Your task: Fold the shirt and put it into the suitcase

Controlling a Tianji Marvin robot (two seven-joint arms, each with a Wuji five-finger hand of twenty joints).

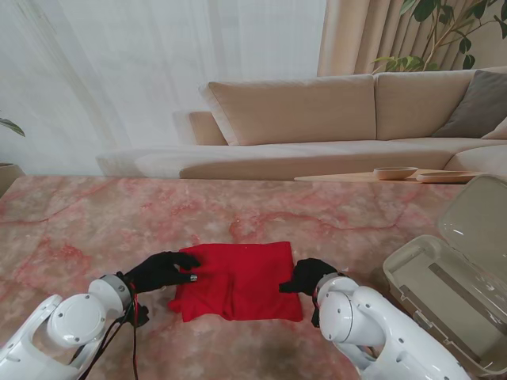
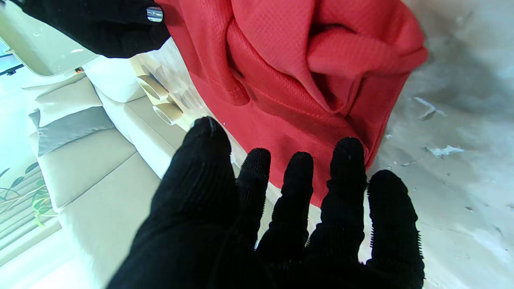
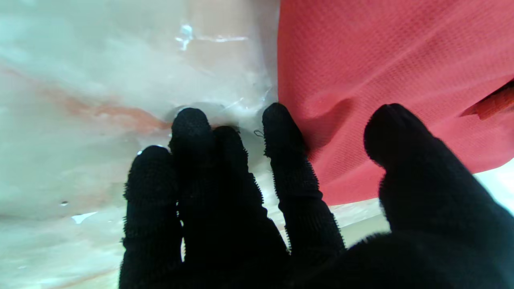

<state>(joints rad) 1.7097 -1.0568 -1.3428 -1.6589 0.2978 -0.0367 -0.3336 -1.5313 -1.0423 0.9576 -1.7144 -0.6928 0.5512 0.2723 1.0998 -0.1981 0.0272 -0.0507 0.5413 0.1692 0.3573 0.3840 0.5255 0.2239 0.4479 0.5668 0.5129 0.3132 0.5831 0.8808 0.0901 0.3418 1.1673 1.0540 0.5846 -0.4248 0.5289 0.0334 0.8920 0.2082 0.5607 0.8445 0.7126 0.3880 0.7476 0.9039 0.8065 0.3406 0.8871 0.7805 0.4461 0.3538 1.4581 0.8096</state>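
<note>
Centrally on the pink marble tabletop [image 1: 95,222] lies the folded red shirt [image 1: 242,281], flanked by both gloved hands. The left hand [image 1: 162,271] rests open at its left edge, the right hand [image 1: 305,277] open at its right edge. The open suitcase [image 1: 444,285] sits farther right, nearer the right hand.

Left arm: white, rising from the near left corner, forearm angled inward. Left hand [image 1: 162,270]: black-gloved, palm down, fingers [image 2: 347,160] extended and slightly spread, holding nothing.

Right arm: white, rising from the near right corner, wrist bent inward. Right hand [image 1: 306,276]: black-gloved, palm down, fingers [image 3: 281,124] extended with thumb apart, three of them bunched together; nothing clasped.
</note>
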